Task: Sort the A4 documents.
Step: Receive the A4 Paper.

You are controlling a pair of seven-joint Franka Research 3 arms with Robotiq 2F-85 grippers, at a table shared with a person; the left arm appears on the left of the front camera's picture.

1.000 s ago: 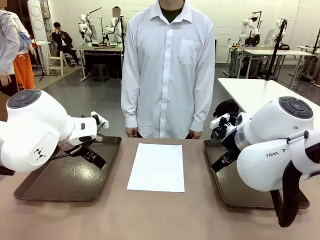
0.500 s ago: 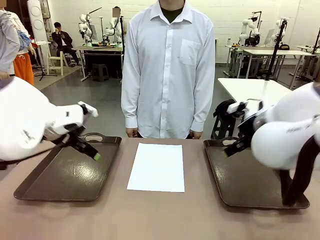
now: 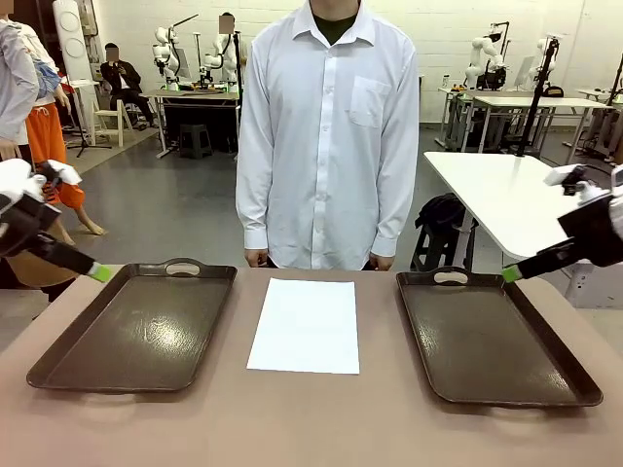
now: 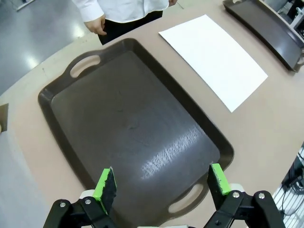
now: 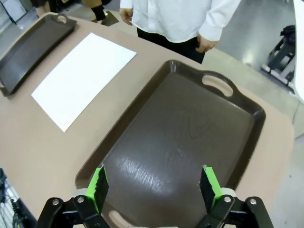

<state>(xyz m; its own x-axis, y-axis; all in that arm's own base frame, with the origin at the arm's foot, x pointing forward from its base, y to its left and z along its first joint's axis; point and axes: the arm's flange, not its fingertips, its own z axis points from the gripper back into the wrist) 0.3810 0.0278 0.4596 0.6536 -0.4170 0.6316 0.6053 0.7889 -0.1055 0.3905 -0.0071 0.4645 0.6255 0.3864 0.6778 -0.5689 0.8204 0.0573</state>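
Well, a second ago both white arms loomed over the trays, the right one's housing showing the letters "FRAN"; now they have swung out to the sides, and from the front I see the left gripper [image 3: 97, 272] off the worktop's left edge and the right gripper [image 3: 512, 274] off its right edge. The A4 document [image 3: 305, 326] has not shifted: a single plain white sheet with no print on it, lying flat in the middle of the worktop [image 3: 311, 428] between the left tray [image 3: 136, 336] and the right tray [image 3: 487, 336], its far short edge close to the far edge where the person's hands [image 3: 256, 257] hang. In the left wrist view the left gripper [image 4: 161, 183] stands spread wide over the near end of its tray [image 4: 128, 123] with nothing between the green pads [image 4: 105, 183]; in the right wrist view the right gripper [image 5: 154, 185] is just as wide apart over its own tray [image 5: 190, 137], gripping nothing. The sheet [image 4: 213, 59] lies clear of both trays, and the right wrist camera shows it [image 5: 83, 78] apart from the tray rim. From the front, each gripper is cut by the picture's side and shows only one green tip, so its spread cannot be read there; each wrist view crops the opposite tray to a corner.
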